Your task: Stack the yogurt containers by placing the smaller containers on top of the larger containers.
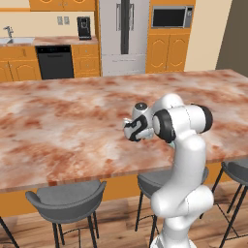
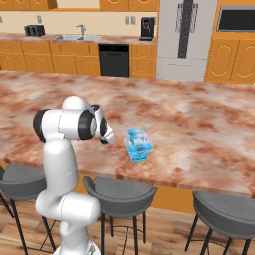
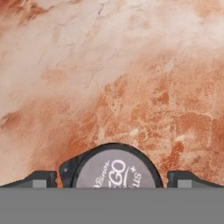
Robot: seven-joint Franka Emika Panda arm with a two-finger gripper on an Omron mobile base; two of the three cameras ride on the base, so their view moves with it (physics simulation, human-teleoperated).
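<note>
A tiny dark round cup [image 3: 113, 168] with a grey printed lid stands on the marble counter [image 3: 109, 65], seen from above in the hand view. My gripper [image 3: 113, 178] is open, with one dark fingertip [image 3: 39, 178] on each side of the cup and clear of it. In the right base view, a small light-blue pack [image 2: 137, 135] lies on top of the wider light-blue pack [image 2: 140, 150], near the counter's front edge and just right of my arm. In the left base view the hand [image 1: 134, 127] hangs low over the counter in front of the arm.
The long marble island [image 1: 58, 126] stretches left and far beyond the arm. Grey stools [image 2: 119, 194] stand under its near edge. Cabinets, a dishwasher and a fridge [image 1: 123, 34] line the back wall.
</note>
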